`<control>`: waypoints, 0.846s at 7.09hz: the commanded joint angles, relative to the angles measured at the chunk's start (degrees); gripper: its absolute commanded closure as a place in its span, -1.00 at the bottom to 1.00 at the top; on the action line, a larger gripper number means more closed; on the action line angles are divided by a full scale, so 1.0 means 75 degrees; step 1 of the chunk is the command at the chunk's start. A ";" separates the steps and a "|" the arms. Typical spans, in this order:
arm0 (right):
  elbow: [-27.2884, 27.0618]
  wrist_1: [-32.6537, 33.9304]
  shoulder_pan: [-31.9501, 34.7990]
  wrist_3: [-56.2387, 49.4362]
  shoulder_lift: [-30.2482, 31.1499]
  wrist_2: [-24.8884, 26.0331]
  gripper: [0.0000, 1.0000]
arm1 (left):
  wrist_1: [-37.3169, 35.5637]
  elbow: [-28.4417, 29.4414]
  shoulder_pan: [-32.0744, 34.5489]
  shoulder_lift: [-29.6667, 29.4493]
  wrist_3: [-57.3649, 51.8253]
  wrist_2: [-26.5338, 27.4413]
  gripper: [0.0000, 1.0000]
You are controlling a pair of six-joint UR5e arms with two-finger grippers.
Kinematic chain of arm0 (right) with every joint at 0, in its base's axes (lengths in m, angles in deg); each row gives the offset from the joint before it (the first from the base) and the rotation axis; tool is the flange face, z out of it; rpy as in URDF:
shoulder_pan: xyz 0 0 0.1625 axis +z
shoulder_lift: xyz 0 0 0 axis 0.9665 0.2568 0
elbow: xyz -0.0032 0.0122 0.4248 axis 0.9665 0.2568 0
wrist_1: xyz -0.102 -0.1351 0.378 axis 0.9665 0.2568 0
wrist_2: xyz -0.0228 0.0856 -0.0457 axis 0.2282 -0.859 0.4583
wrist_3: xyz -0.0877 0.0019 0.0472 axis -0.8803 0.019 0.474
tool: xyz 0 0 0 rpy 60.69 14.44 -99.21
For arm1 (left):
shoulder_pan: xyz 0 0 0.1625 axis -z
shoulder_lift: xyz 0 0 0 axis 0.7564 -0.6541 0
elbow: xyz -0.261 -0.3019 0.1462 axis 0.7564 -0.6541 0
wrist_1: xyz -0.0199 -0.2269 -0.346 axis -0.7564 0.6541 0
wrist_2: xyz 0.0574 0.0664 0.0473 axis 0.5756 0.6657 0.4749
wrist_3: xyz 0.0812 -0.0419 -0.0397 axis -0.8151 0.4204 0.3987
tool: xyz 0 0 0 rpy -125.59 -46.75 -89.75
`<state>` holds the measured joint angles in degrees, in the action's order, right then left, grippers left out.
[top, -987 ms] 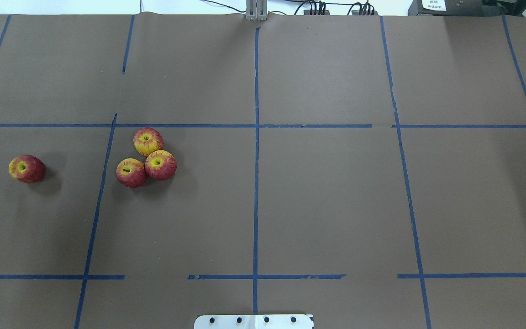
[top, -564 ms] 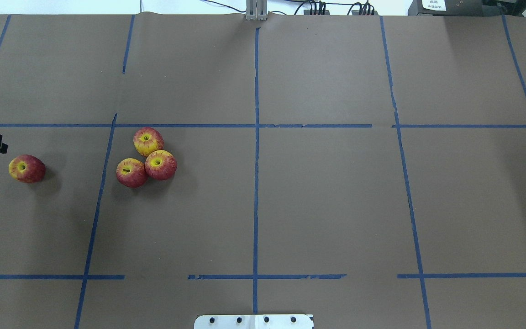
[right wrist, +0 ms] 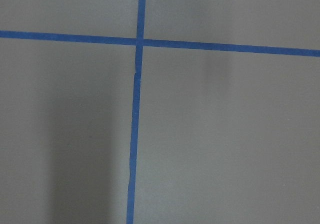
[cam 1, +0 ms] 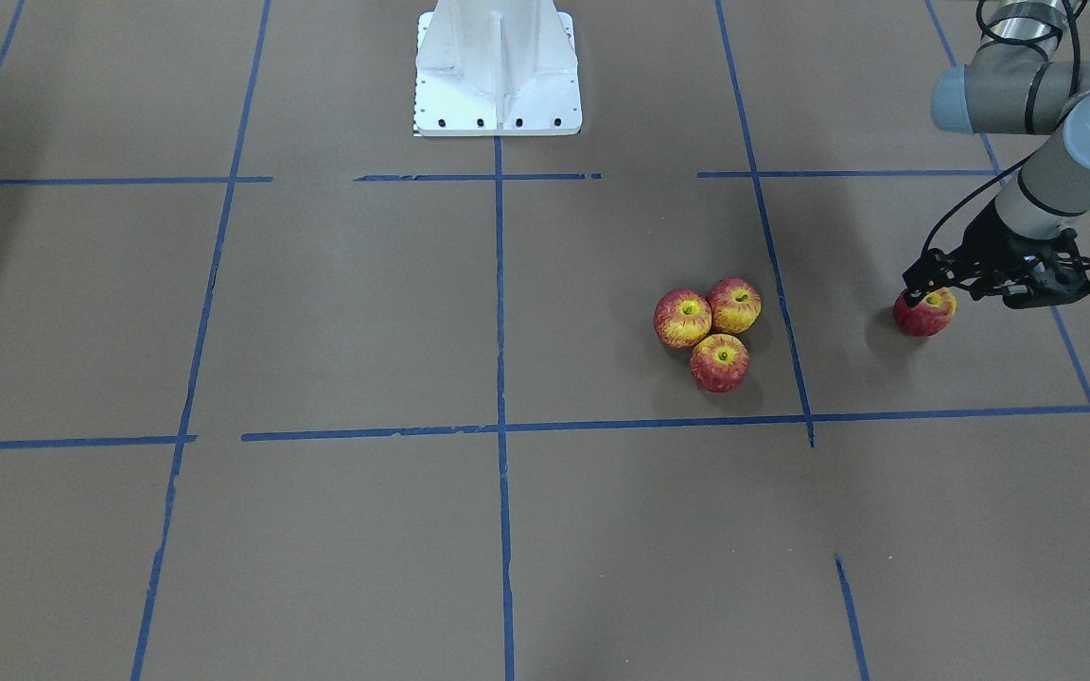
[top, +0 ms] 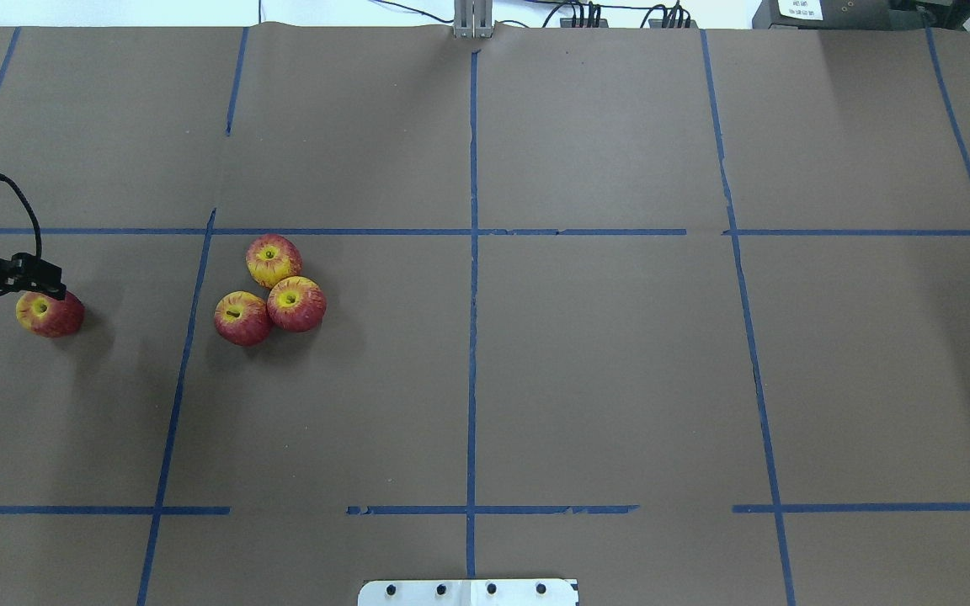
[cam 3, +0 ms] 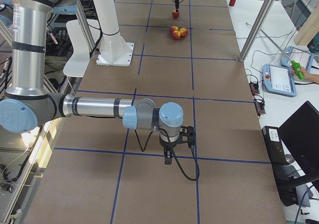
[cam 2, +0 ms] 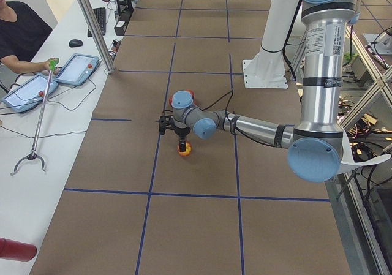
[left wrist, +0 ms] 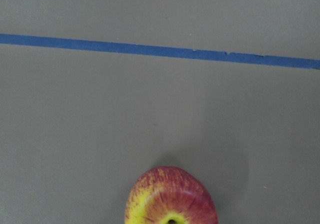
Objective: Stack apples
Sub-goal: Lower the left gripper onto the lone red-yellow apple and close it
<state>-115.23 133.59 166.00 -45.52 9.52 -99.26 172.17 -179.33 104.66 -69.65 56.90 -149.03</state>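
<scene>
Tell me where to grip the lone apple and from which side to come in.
Grip the lone apple across its widest middle, coming from straight above. It is round, sits dimple roughly up on the table, free on every side and apart from the three clustered apples. The left gripper hangs near it.

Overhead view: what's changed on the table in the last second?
The left gripper has come in from the left edge and now sits just over the lone apple; whether it grips it I cannot tell. That apple and the three clustered apples have not moved.
</scene>
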 commanded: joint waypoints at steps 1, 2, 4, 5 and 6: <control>0.0000 -0.0011 0.0000 0.0000 0.0000 0.0000 -1.00 | 0.0014 0.0235 -0.0065 -0.0079 -0.0018 0.0142 -1.00; 0.0000 0.0000 0.0000 0.0000 0.0000 0.0000 -1.00 | 0.0037 0.0410 -0.0135 -0.0137 0.0005 0.0118 -1.00; 0.0000 -0.0011 0.0000 0.0000 0.0000 0.0000 -1.00 | 0.0037 0.0563 -0.0252 -0.0289 0.0017 0.0118 -1.00; 0.0000 -0.0012 0.0000 0.0000 0.0000 0.0000 -1.00 | 0.0049 0.0657 -0.0299 -0.0290 0.0006 0.0118 -1.00; 0.0000 0.0000 0.0000 0.0000 0.0000 0.0000 -1.00 | 0.0049 0.0715 -0.0323 -0.0290 -0.0041 0.0118 -1.00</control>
<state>-115.23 133.53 166.00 -45.52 9.52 -99.26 172.51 -174.60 102.57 -71.76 56.88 -148.14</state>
